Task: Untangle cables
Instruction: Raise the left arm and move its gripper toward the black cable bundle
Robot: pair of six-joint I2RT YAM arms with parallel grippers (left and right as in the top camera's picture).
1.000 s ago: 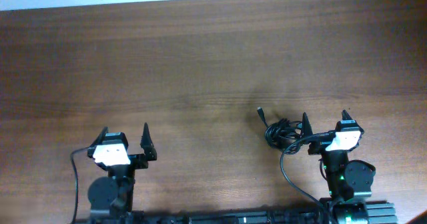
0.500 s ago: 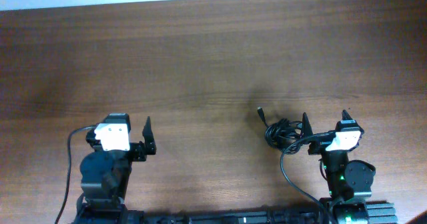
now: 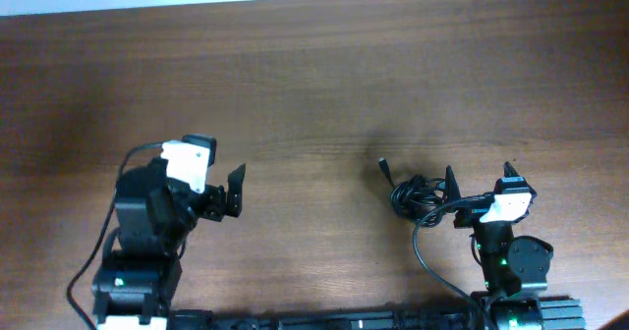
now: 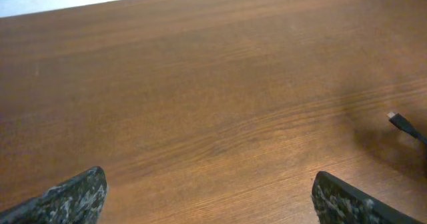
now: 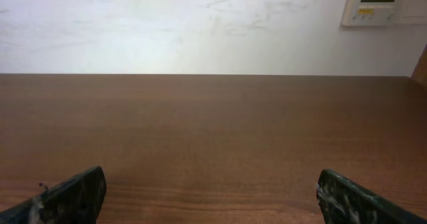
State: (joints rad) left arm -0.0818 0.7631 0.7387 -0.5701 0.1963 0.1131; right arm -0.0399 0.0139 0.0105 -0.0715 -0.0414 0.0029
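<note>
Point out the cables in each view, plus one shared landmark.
Overhead: cables bunched at lower right, beside the right tool.
Left wrist: only one plug end, at the right edge.
Right wrist: not clearly in it.
Shared landmark: the table, its far edge meeting the white wall in every view.

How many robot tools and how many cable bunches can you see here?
Black two-finger robot tools: 2, the left tool and the right tool
Tangled bunch of thin black cables: 1
Total: 3
</note>
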